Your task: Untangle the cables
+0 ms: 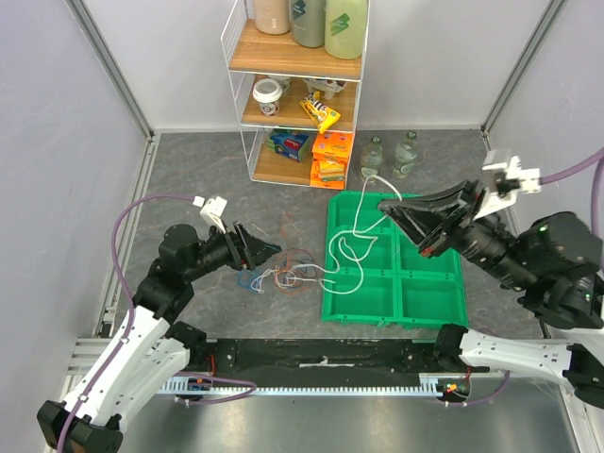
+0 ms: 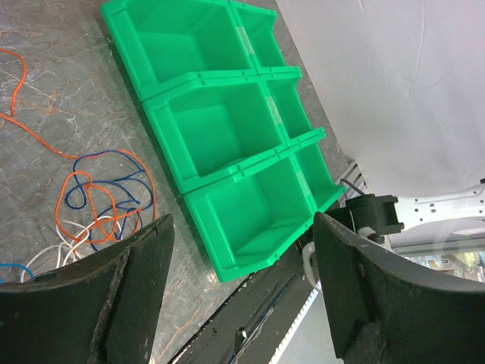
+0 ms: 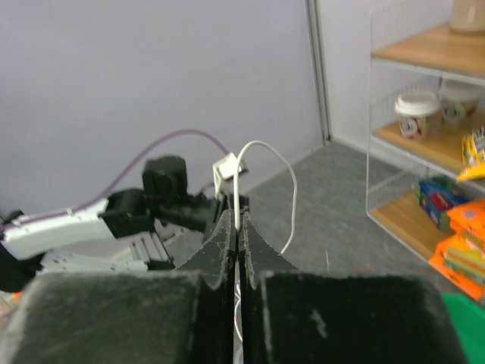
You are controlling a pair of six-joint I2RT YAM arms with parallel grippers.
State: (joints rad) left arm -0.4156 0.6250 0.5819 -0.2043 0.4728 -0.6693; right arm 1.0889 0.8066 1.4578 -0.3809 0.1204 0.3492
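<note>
A tangle of orange, blue and white cables (image 1: 283, 276) lies on the grey table left of the green bin tray (image 1: 429, 304). A white cable (image 1: 354, 241) runs from the tangle up over the tray to my right gripper (image 1: 385, 206), which is shut on it and holds it raised; the cable (image 3: 261, 171) arches out of the closed tips (image 3: 237, 220) in the right wrist view. My left gripper (image 1: 269, 250) is open and empty high above the tangle's left side. Its view shows the cables (image 2: 98, 193) at the left beside its left finger (image 2: 129, 296).
A wire shelf (image 1: 297, 90) with bottles, cups and snack packs stands at the back. Two glass bottles (image 1: 392, 156) stand right of it, behind the tray. The tray's compartments (image 2: 220, 136) hold nothing. A black strip (image 1: 321, 357) runs along the near edge.
</note>
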